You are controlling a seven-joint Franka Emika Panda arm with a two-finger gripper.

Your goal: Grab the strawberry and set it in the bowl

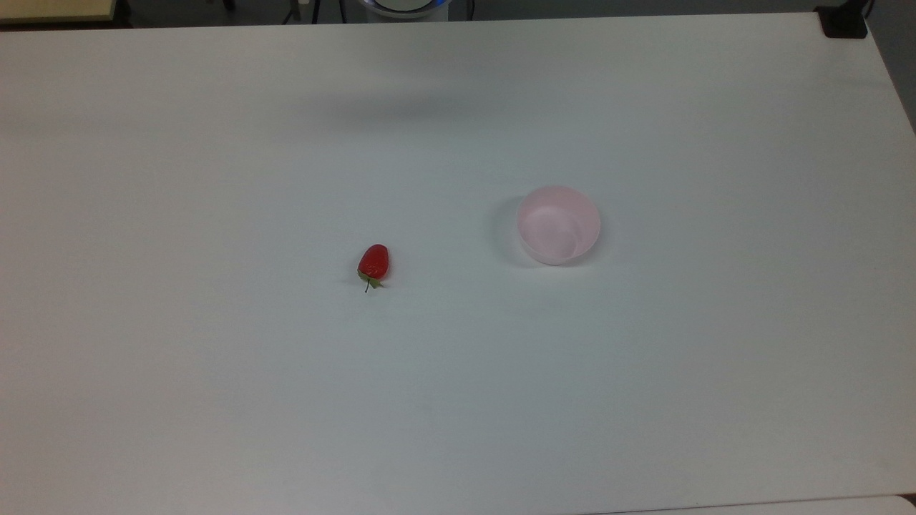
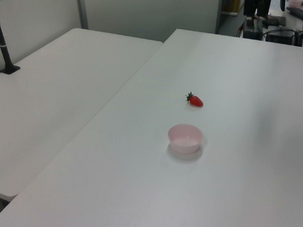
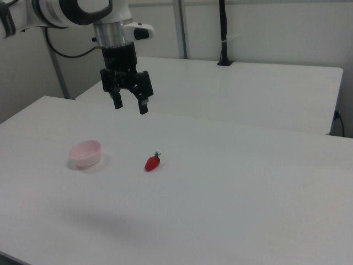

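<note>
The strawberry (image 1: 373,263) lies on its side on the white table (image 1: 215,393), a small glossy red fruit with a green cap and stem; it also appears in the left view (image 2: 195,100) and the right view (image 3: 152,162). The pale pink bowl (image 1: 558,224) stands upright to the top view's right of it, with nothing inside, and shows too in the left view (image 2: 184,138) and the right view (image 3: 85,153). In the right view my gripper (image 3: 130,105) hangs open and holding nothing, high above the table, above and slightly left of the strawberry.
A second white table (image 2: 53,101) adjoins on the left view's left, with a black post (image 2: 3,46) clamped to it. The same black post (image 3: 223,33) stands behind in the right view. A black clamp (image 1: 843,21) sits on the table's far right corner in the top view.
</note>
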